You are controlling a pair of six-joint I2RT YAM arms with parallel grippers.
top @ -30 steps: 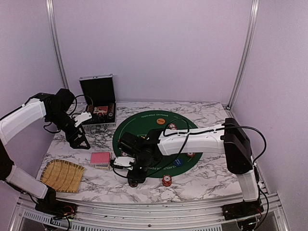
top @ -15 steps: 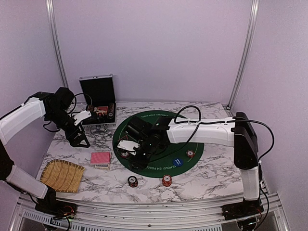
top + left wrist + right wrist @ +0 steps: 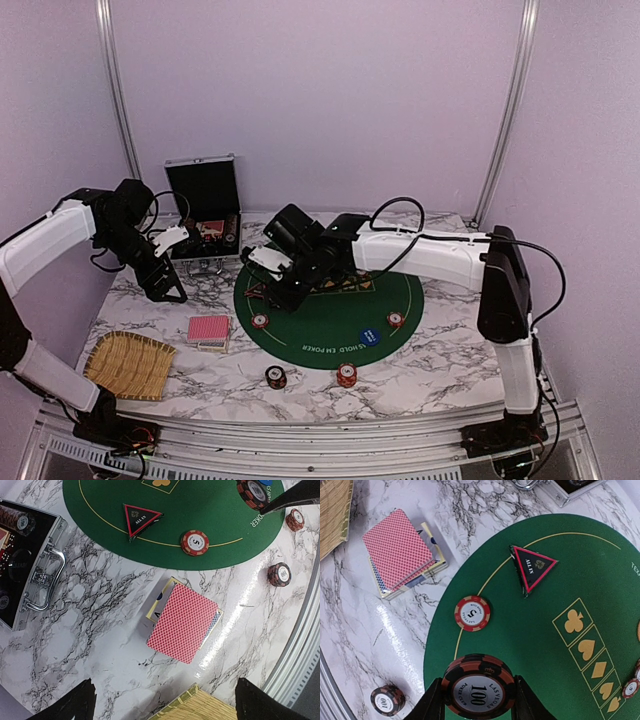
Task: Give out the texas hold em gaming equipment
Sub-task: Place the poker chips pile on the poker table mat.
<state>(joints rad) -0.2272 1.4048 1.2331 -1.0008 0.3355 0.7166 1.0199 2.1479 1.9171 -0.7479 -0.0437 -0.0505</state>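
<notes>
Though obscure overhead, right pincer [image 3: 479, 702] tight on dark chips [image 3: 478, 686] (wrist view); left pincer [image 3: 166, 702] apart.

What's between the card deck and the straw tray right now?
Nothing: only bare marble separates the card deck from the straw tray, clearest in the left wrist view.

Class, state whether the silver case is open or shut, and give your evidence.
Open. The silver case has its lid standing upright, exposing the dark interior and its contents.

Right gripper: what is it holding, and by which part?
A dark 100 chip stack, pinched at its opposite side edges by the right gripper.
</notes>
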